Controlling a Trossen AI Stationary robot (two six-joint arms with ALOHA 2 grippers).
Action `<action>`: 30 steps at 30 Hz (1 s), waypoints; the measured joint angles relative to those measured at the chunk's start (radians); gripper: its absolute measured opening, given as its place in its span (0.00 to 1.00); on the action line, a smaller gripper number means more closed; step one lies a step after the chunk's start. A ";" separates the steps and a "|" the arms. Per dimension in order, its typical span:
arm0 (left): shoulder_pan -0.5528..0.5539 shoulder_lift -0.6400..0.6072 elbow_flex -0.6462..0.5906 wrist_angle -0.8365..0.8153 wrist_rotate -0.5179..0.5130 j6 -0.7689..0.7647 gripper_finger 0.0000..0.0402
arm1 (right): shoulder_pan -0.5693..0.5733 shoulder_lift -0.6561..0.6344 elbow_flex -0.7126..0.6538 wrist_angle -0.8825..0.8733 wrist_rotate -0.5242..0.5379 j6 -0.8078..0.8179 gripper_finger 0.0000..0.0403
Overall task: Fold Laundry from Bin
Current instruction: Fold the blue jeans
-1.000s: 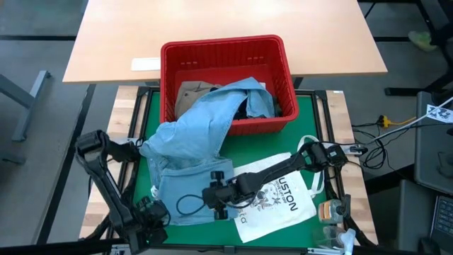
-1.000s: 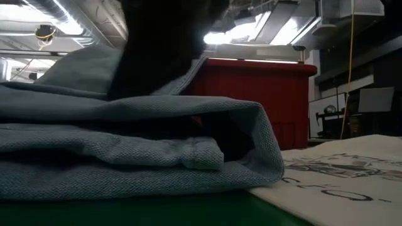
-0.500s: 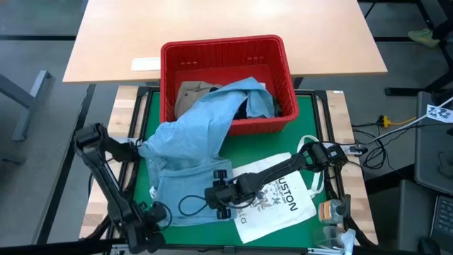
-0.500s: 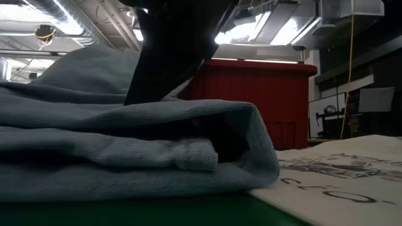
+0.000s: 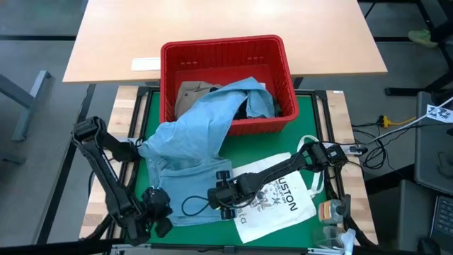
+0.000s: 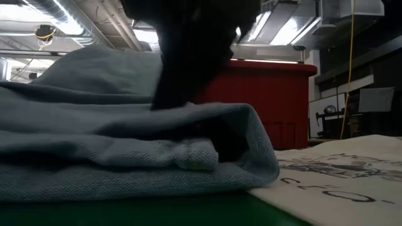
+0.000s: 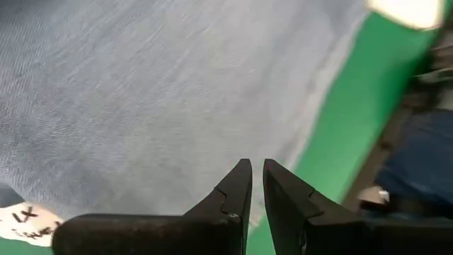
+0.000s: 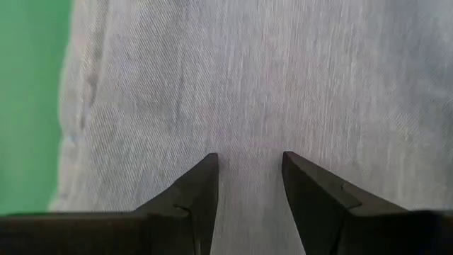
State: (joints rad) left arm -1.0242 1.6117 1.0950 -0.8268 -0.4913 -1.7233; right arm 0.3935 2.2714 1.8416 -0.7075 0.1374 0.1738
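Note:
A light blue denim garment (image 5: 191,134) hangs out of the red bin (image 5: 225,47) over its near rim. Its lower part lies folded on the green mat (image 5: 311,113), and the low view shows that fold (image 6: 125,163) from the side. My left gripper (image 5: 164,219) hovers at the denim's near left corner, its fingers (image 7: 256,164) all but shut with nothing between them. My right gripper (image 5: 214,201) stands open over the denim's near right part (image 8: 249,157). A khaki garment (image 5: 190,92) and a dark one (image 5: 248,108) lie in the bin. My right gripper points steeply down at the flat denim with its fingers (image 8: 202,177) spread. I cannot tell whether the tips touch the cloth or stand just above it.
A white printed tote bag (image 5: 283,202) lies on the mat at the near right, under my right arm. A black cable loop (image 5: 191,205) rests on the denim between the grippers. A wooden table (image 5: 226,21) stands beyond the bin. A dark arm (image 6: 188,56) fills the upper middle of the low view.
My left gripper has risen off the denim's near left corner and turned a little. In the low view the dark arm has slid to the right, and the top layer of the denim fold has settled slightly lower. My right arm has shifted slightly to the right.

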 joint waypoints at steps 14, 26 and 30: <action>0.021 0.198 0.002 0.042 0.317 0.004 0.09 | -0.002 0.002 -0.087 0.037 -0.052 0.065 0.39; 0.031 -0.029 0.001 0.032 0.195 0.025 0.09 | -0.001 0.005 0.038 -0.001 -0.044 -0.018 0.39; 0.055 -0.110 0.001 -0.059 0.088 0.067 0.09 | -0.001 0.005 0.038 0.078 -0.045 -0.025 0.39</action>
State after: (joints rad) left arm -0.9687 1.5016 1.0958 -0.8863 -0.4031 -1.6561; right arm 0.3927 2.2768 1.8793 -0.6299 0.0925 0.1491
